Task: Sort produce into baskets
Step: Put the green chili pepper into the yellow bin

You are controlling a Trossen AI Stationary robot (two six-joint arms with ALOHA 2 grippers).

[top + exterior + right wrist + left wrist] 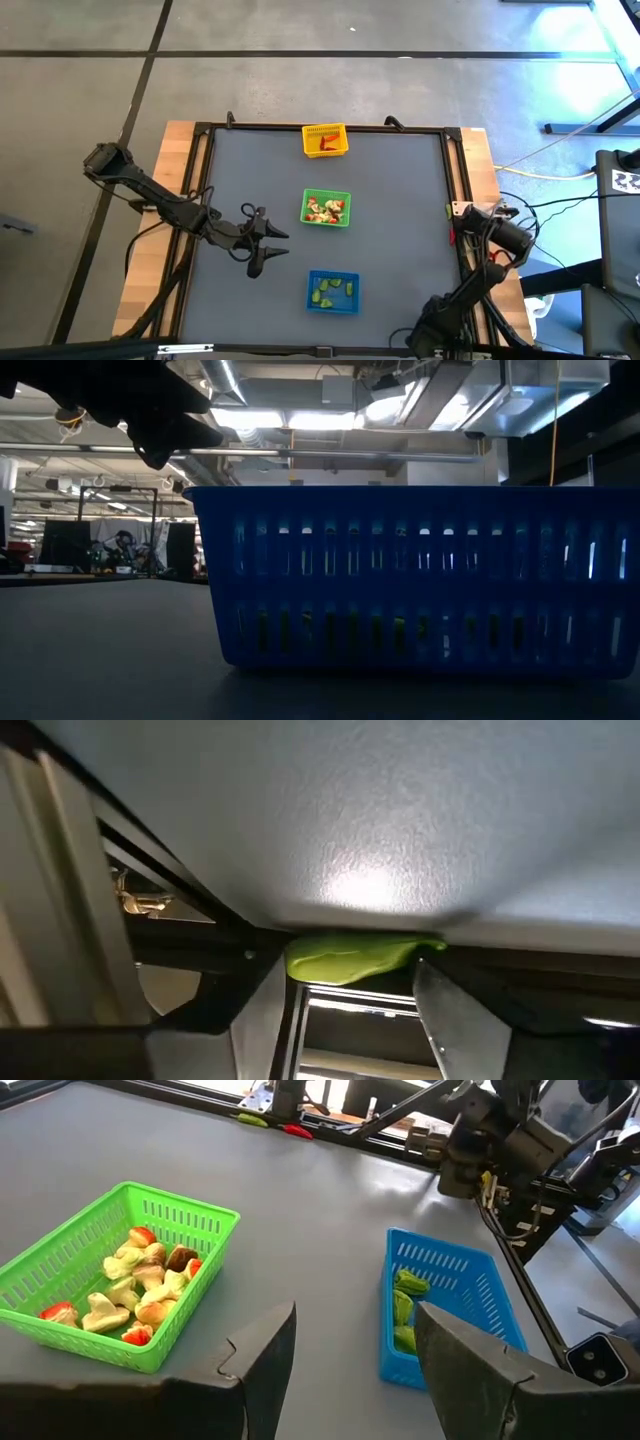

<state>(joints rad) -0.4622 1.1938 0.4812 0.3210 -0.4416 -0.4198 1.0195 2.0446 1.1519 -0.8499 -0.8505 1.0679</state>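
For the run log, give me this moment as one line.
left gripper: open, empty, left of baskets | right gripper: at table's right edge, over green piece

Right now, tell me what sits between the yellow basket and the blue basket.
The green basket, holding mixed produce, sits between the yellow basket and the blue basket, with bare mat either side of it. The high view shows this.

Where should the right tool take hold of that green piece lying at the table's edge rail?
Take the green piece by its two ends, coming down from above. It is long and low and lies lengthwise against the black rail, which probably leaves no room to pinch across its width. The right tool flanks those ends, fingers lined up along the rail.
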